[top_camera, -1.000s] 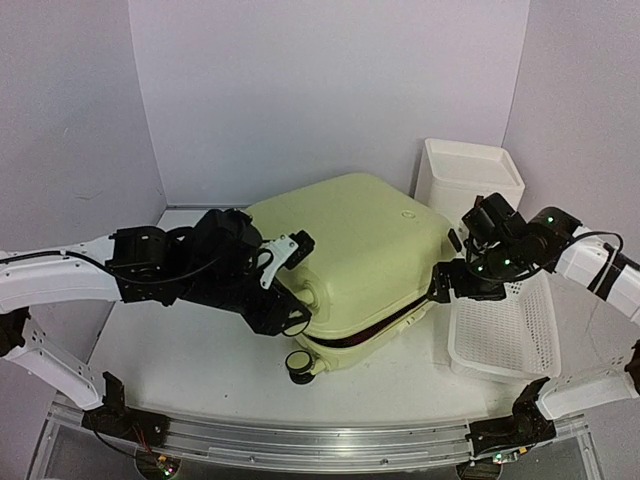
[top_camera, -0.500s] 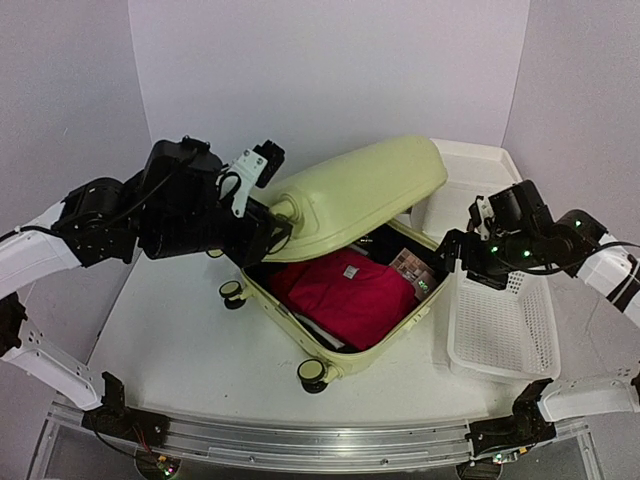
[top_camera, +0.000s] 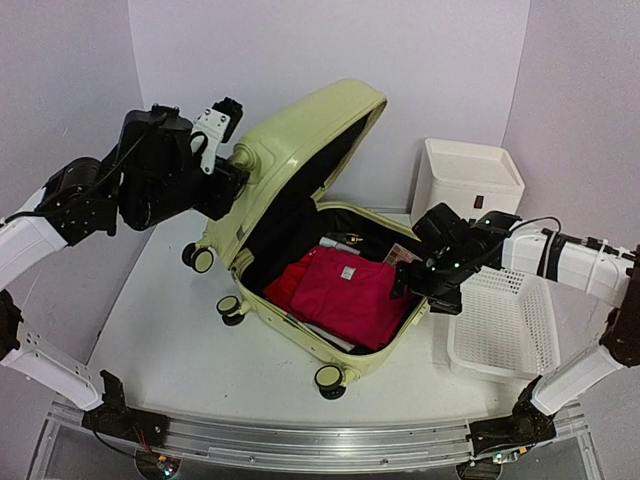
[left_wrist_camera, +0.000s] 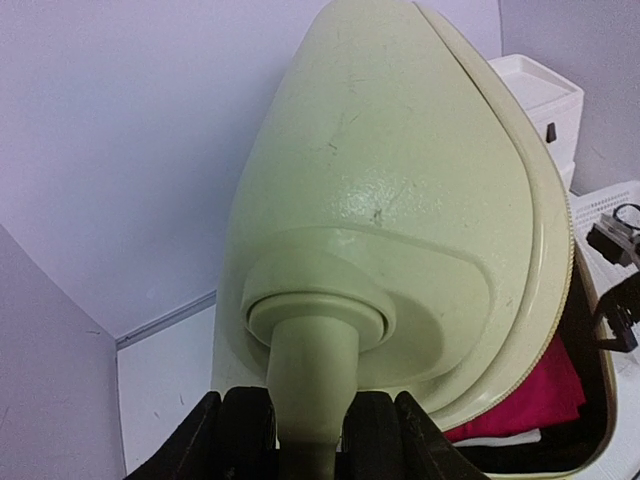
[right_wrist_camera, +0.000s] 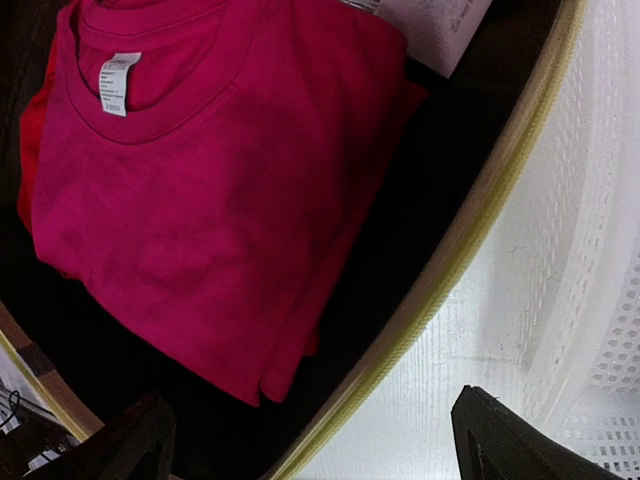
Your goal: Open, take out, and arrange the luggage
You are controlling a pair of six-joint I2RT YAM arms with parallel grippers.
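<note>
noted the luggage, a glossy pale yellow-green hard shell with rounded corners and black fabric lining, lying open mid-worktop, lid tilted up at rear left; found in its lower half one folded magenta t-shirt atop a red garment, plus one printed paper packet near the right rim. counted three black-and-cream caster wheels in view, one white mesh basket just right of the shell, one white box behind. recorded left pincer clenched on a rounded stub of the lid's outer face, right pincer released, hovering above the right rim.
</note>
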